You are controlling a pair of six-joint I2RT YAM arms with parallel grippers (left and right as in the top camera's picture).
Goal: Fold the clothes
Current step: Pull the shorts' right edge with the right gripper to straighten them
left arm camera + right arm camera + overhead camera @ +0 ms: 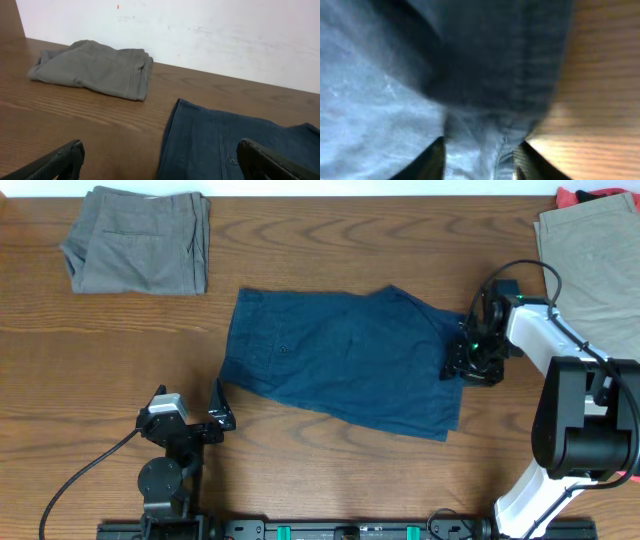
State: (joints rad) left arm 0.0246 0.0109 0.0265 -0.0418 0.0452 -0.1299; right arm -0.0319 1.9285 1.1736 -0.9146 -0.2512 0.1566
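Observation:
A dark navy-blue pair of shorts (340, 360) lies spread flat mid-table, waistband to the left. My right gripper (468, 365) is at its right edge, and in the right wrist view the jaws (481, 145) are closing on a bunched fold of the navy cloth (380, 100). My left gripper (205, 423) is open and empty, raised near the shorts' front left corner. In the left wrist view its fingers (160, 146) straddle bare wood and the navy waistband (225, 145).
A folded olive-grey pair of shorts (140, 240) lies at the back left and also shows in the left wrist view (95, 67). A tan-khaki pair (595, 260) lies at the back right, with a red cloth (590, 194) behind it. A white wall backs the table.

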